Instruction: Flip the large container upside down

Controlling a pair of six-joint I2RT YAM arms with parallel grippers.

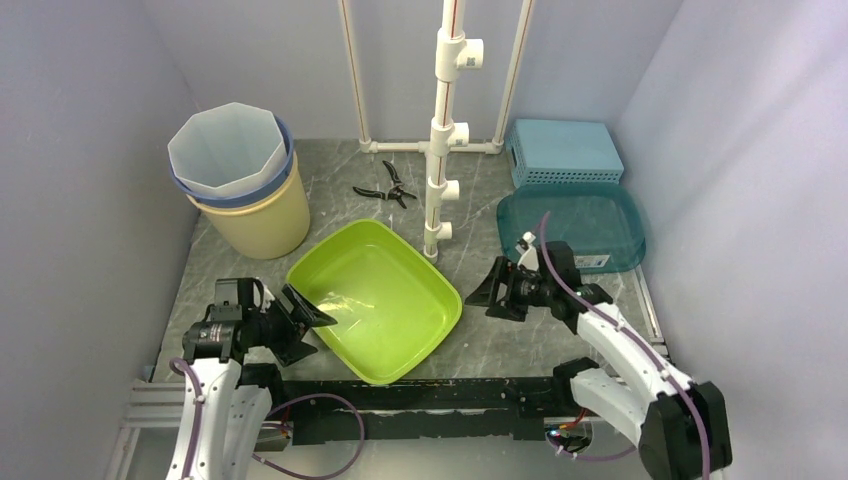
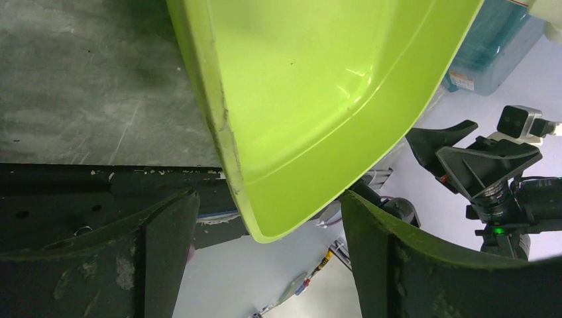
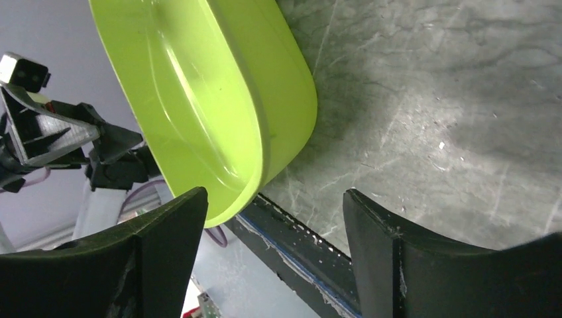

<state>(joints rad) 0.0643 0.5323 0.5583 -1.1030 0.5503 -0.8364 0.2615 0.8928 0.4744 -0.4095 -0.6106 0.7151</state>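
Left end effector (image 2: pixel 270 199), spread, has the green container's (image 1: pixel 385 300) rim just ahead between its fingers. Right end effector (image 3: pixel 275 192), also spread, empty, faces the container's opposite side.

You will find nothing here that you can actually read. The nearest thing to a label is a small white sticker (image 1: pixel 592 262) on the near edge of the translucent teal tray (image 1: pixel 590 215) on the robot's right; from the left wrist camera it shows a red patch and some dark lines of print, but these are too small and blurred to make out. The white pipe stand (image 1: pixel 440 150) carries small dark square marks (image 1: pixel 470 57) on its fittings, and you cannot tell whether those are codes or letters.
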